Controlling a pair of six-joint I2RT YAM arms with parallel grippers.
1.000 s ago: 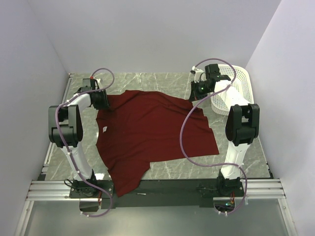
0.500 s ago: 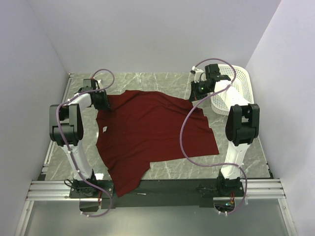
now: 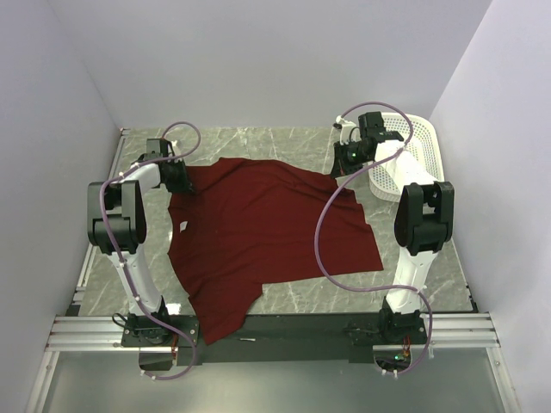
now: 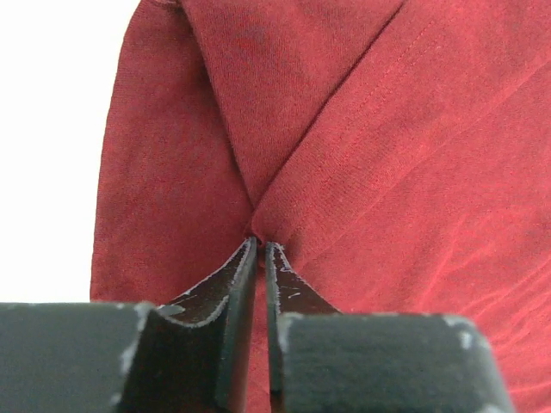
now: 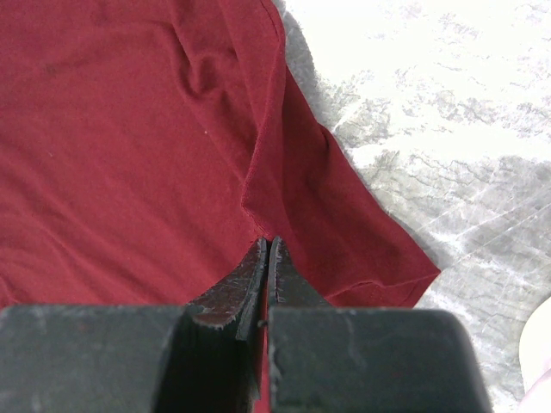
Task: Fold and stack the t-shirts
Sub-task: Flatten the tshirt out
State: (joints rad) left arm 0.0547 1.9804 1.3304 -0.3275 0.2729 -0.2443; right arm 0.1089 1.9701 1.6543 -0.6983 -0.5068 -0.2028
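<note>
Moved: left pincer [image 4: 261,247], jaws drawn closer together than in the earlier frame; left arm's elbow shifted slightly; cloth and right arm unchanged.
Left pincer state: nearly closed, its tips nipping a pucker of the t-shirt [image 3: 267,232] where two creases converge, at the cloth's far-left corner.
Right pincer [image 5: 265,243] state: closed on the cloth's far-right corner, with fabric gathered at the tips.
Reason for the holds: judged, paired grips along the far edge let both arms carry that edge together into a fold.
T-shirt position: spread unfolded over the middle of the desk [image 3: 430,275], one lobe hanging past the near edge.
Basket [image 3: 422,146]: far-right corner of the desk, near the right pincer, apart from the cloth.
Progress: judged early; no fold made yet.
</note>
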